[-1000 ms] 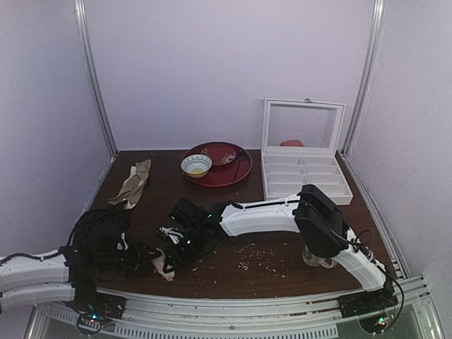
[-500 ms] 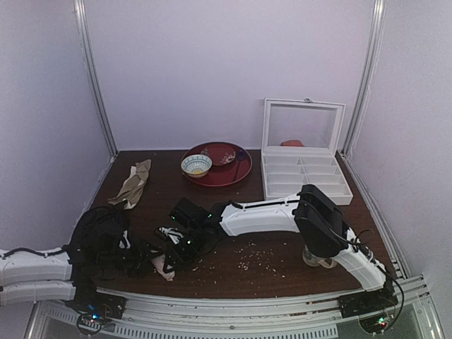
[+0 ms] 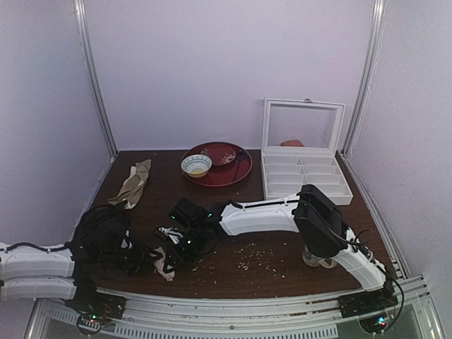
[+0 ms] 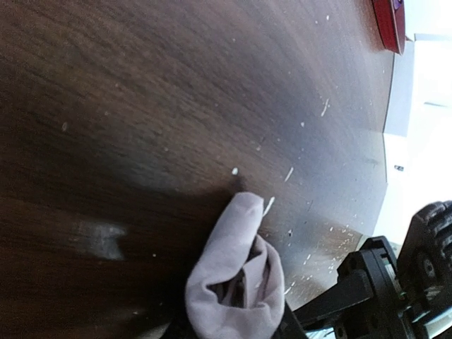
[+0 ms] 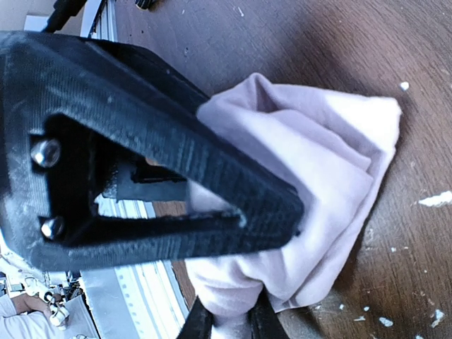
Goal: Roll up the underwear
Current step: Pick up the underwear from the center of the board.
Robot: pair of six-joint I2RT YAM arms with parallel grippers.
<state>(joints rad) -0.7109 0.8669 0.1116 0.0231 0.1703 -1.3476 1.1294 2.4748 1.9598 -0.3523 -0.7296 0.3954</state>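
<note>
Underwear [image 4: 236, 282]: pale pink, bunched into a loose roll. It lies on the near-left part of the table, between the two grippers.
Right gripper [image 5: 286, 219]: reaches in from the right, jaws nearly closed, pinching the folds of the roll.
Left gripper [image 3: 150, 258]: its fingers [image 5: 198, 321] stand on either side of the roll's near end. Whether they clamp it cannot be told.
Table [image 3: 282, 233]: dark wood, with pale crumbs [image 3: 254, 258] scattered to the right of the roll.
Far side: beige cloth [image 3: 133, 183] at the left. A red plate [image 3: 229, 169] carries a small bowl [image 3: 195, 165]. A white compartment box [image 3: 305, 176] stands at the right with its lid up.
</note>
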